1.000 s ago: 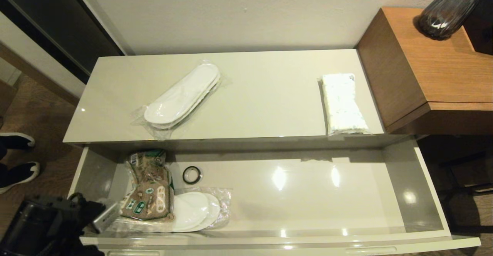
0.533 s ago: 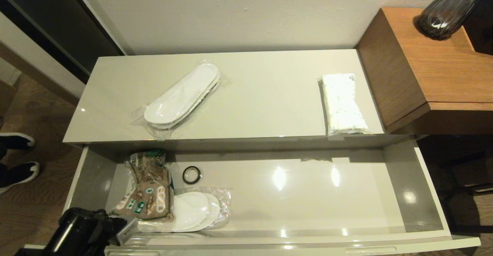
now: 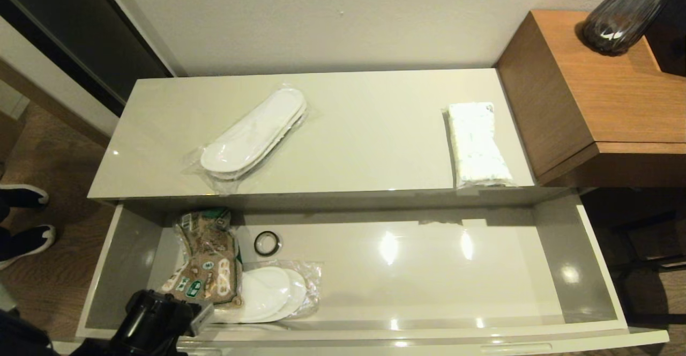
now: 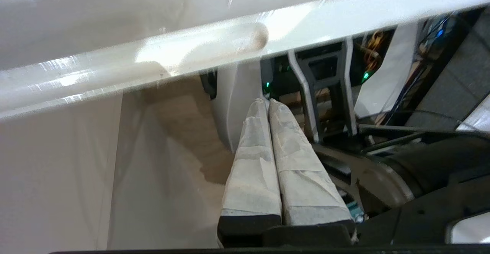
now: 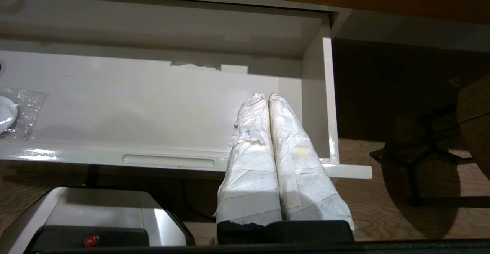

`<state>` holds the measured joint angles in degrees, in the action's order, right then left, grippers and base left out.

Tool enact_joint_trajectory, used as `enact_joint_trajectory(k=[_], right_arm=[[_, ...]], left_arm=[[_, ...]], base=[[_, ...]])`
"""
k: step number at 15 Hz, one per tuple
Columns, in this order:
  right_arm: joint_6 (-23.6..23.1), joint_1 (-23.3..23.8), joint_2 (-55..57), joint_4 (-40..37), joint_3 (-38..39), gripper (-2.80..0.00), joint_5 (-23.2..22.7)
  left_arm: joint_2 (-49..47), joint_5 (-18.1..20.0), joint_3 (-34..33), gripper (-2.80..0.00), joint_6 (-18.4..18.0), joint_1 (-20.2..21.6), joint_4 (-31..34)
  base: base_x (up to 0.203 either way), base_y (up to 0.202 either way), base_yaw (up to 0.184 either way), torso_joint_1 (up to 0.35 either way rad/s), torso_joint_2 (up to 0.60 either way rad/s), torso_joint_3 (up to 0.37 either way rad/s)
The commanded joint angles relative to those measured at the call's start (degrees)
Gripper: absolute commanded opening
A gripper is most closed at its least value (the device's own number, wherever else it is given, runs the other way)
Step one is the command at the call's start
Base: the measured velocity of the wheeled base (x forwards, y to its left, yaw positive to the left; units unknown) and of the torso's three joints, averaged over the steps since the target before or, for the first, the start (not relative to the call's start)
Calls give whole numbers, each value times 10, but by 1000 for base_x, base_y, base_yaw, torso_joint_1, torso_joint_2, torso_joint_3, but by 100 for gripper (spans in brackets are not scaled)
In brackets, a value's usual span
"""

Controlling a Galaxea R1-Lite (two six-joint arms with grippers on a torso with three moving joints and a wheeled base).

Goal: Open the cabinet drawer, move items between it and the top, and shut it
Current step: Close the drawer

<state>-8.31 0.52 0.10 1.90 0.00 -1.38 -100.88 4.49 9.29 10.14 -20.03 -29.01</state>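
Note:
The cabinet drawer point(image 3: 599, 270) stands pulled out. One wrapped pair of white slippers point(image 3: 252, 135) and the white tissue pack point(image 3: 477, 144) lie on the top point(image 3: 375, 131). A second wrapped pair of slippers point(image 3: 270, 293) lies in the drawer's front left. My left arm point(image 3: 153, 324) sits low at the drawer's front left corner. Its gripper point(image 4: 268, 101) is shut and empty, just under the drawer front near a slot handle point(image 4: 214, 41). My right gripper point(image 5: 267, 95) is shut and empty, in front of the drawer's right end point(image 5: 325, 105).
A brown printed packet point(image 3: 208, 259) partly covers the slippers in the drawer, with a small black ring point(image 3: 266, 243) beside it. A higher wooden surface point(image 3: 600, 93) with a dark glass vase point(image 3: 624, 13) adjoins the right. A person's shoes point(image 3: 24, 216) are on the floor, left.
My left arm has slid right along the drawer's front edge and sunk lower, out of the drawer's left corner. The drawer and the items have stayed put.

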Motion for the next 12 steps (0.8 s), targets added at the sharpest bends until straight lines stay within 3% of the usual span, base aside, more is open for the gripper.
enact_joint_trajectory(k=[1, 6, 12], right_arm=[[0, 0, 1, 0, 1, -280, 0], [0, 0, 1, 0, 1, -280, 0], [0, 0, 1, 1, 1, -280, 0]], left_arm=[[-20, -1, -1, -280, 1, 0, -3], [-51, -4, -5, -280, 1, 0, -62], [-139, -47, -16, -280, 0, 0, -255]], base=[[0, 0, 0, 0, 0, 0], [0, 0, 0, 0, 0, 0], [0, 0, 0, 0, 0, 0]])
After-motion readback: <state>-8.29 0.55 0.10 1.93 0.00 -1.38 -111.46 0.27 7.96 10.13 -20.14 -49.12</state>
